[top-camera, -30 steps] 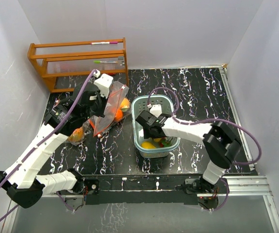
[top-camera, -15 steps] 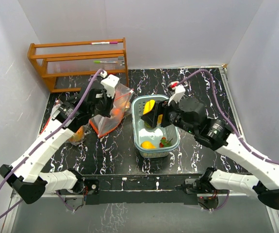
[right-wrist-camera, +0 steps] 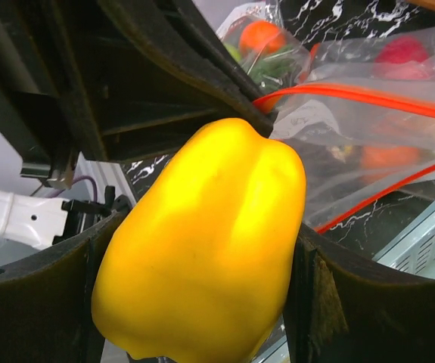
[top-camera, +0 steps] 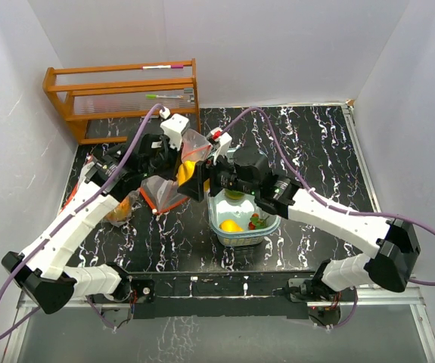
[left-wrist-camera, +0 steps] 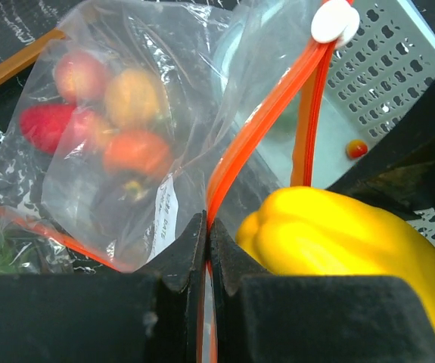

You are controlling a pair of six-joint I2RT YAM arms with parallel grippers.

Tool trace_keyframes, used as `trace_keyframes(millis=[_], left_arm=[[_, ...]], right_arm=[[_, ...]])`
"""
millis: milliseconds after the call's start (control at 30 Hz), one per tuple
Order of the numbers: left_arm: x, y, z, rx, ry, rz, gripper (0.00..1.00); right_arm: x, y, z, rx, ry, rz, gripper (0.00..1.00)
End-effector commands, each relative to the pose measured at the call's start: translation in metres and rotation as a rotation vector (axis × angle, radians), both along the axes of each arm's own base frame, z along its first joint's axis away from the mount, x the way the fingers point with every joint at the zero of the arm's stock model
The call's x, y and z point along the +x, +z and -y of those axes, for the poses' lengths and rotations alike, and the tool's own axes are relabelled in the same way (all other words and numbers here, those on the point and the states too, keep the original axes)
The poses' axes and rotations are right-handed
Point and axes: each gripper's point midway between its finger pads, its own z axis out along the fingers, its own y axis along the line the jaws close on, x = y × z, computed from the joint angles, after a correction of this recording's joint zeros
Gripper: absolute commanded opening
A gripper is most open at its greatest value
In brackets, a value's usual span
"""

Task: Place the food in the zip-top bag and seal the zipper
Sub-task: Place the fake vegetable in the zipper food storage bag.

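Right gripper (right-wrist-camera: 202, 253): clamped on yellow fruit (right-wrist-camera: 202, 242); dark fingers (right-wrist-camera: 43, 302) pressed against both flanks; positioned in top view just left of basket, at bag mouth
Left gripper (left-wrist-camera: 206, 234): closed on zipper track (left-wrist-camera: 255, 136) of zip-top bag (left-wrist-camera: 126, 174); track pinched flat between both pads; one lip of mouth lifted
Yellow fruit: bell-pepper shape; clear of bench; just beside pinched track, at open mouth; cannot tell whether past the lips
Zip-top bag: clear film, orange-red track; mouth open; lying between left arm and basket in top view
Bag contents: red fruit (left-wrist-camera: 43, 125), pink fruit (left-wrist-camera: 77, 76), yellow-orange fruit (left-wrist-camera: 132, 97), orange fruit (left-wrist-camera: 138, 151); bunched together at closed end, touching one another
Slider (left-wrist-camera: 330, 21): white; at far end of track, near perforated basket wall
Basket (top-camera: 274, 221): teal; on bench, right of bag; holding yellow piece (top-camera: 231, 225) and red piece (top-camera: 256, 221); green piece partly hidden under right arm
Orange-brown fruit (top-camera: 120, 210): on bench left of bag; outside bag; partly under left arm
Bench (top-camera: 315, 151): black, white-veined
Rack (top-camera: 122, 94): wooden; rear left corner; well apart from both grippers
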Motion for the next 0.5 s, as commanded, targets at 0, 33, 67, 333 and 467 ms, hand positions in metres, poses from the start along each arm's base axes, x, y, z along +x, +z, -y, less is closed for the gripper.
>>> trace_keyframes(millis=[0, 33, 67, 333, 467], left_arm=[[-0.009, 0.038, 0.016, -0.126, -0.063, 0.046, 0.0], [-0.012, 0.041, 0.018, -0.142, -0.074, 0.045, 0.0], [-0.015, 0.044, 0.019, -0.158, -0.085, 0.04, 0.0], [-0.043, 0.074, 0.028, -0.304, -0.163, 0.04, 0.0], [-0.059, 0.081, 0.034, -0.37, -0.21, 0.009, 0.0]], right_arm=[[0.011, 0.034, -0.006, 0.125, -0.033, 0.108, 0.16], [0.021, 0.028, -0.002, 0.114, -0.094, 0.104, 0.17], [0.028, 0.023, 0.002, 0.104, -0.15, 0.095, 0.17], [0.069, -0.021, 0.021, -0.038, -0.402, 0.035, 0.16], [0.082, -0.012, 0.029, -0.028, -0.49, 0.045, 0.17]])
